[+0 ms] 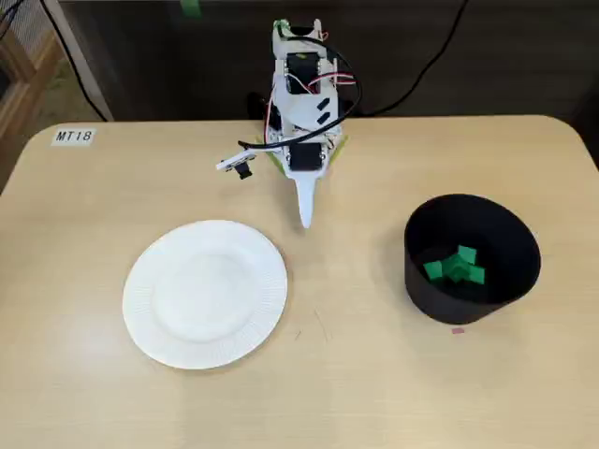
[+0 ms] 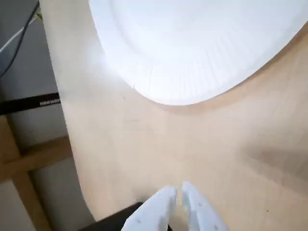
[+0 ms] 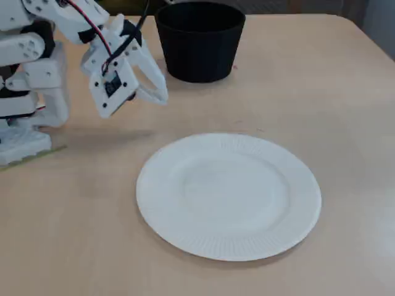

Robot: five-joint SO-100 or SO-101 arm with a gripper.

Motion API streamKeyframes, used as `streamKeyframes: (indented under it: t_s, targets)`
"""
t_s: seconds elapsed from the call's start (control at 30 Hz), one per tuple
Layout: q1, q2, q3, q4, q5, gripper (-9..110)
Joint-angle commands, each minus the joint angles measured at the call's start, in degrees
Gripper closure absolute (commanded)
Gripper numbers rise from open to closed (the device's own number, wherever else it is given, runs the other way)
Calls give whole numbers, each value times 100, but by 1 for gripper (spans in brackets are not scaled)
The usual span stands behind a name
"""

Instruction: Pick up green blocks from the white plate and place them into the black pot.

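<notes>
In a fixed view from above, I see one round white plate (image 1: 142, 301) at the lower left. Its rim has tiny ridges, like paper. At the right is one black pot (image 1: 442, 305), round and smooth with tall walls. The green blocks (image 1: 456, 267) lie in a little heap at the bottom of the pot. They look like small cubes. I count about four, but they are bunched up, so I cannot be sure. My pincer (image 1: 304, 220) is white plastic and points down from the top middle, between the plate and the pot. It sits over the pale wooden table (image 1: 374, 393). One small white label (image 1: 73, 136) is at the upper left.

In the wrist view, the plate (image 2: 192, 82) fills the top. My pincer (image 2: 178, 188) pokes in at the bottom. Its two pointy fingers are pressed almost together and pinch nothing.

In a fixed view from the side, my pincer (image 3: 162, 97) hangs at the upper left, tips together. The pot (image 3: 197, 55) is at the top, and the plate (image 3: 162, 217) lies flat in the middle.
</notes>
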Motion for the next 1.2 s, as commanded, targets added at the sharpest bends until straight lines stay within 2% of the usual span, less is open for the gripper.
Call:
streamKeyframes:
  t_s: [0.0, 1.17]
  targets:
    - [9, 26, -9, 44, -35, 102]
    - [9, 26, 0, 18, -44, 104]
